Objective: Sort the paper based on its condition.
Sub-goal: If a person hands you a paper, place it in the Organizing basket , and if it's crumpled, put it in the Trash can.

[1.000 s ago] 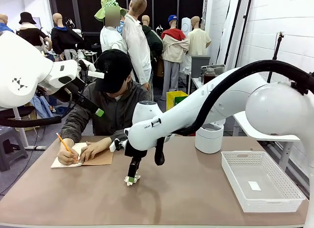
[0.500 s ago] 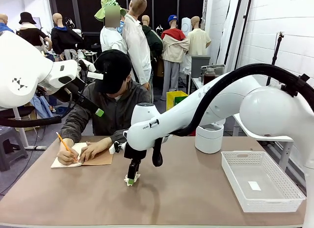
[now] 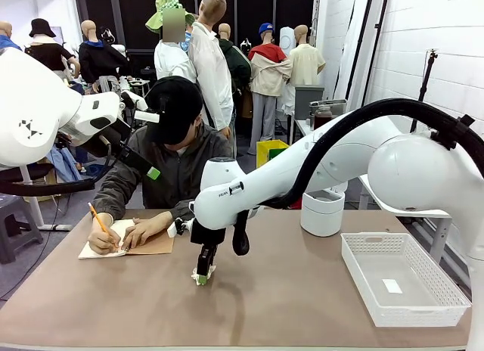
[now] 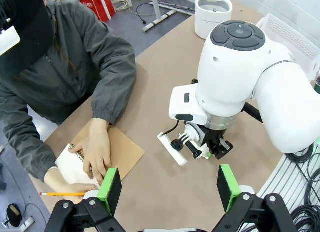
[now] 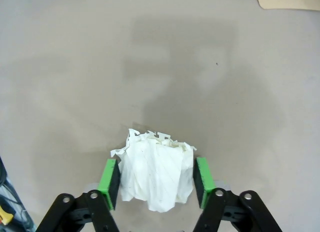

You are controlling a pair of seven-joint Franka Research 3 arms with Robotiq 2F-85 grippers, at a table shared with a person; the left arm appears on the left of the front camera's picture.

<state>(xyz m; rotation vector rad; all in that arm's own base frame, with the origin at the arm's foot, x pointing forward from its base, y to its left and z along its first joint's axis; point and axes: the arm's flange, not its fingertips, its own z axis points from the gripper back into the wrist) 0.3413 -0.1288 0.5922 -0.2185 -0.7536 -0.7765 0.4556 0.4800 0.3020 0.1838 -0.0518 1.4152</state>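
Left gripper (image 4: pixel 169 187) hangs up high, jaws spread wide with nothing in them, well away from the paper. The person's hand (image 3: pixel 141 233) rests on a notebook (image 3: pixel 157 245), off to the left of the right gripper (image 5: pixel 156 178). That one's down at the table with the crumpled paper (image 5: pixel 152 157) dead centre between its green pads. Both pads press on the wad's sides, so I'd call it a pinch. The wad's lumpy, no real long axis. The white basket (image 3: pixel 420 315) sits well off to that gripper's right, probably a sorting spot.
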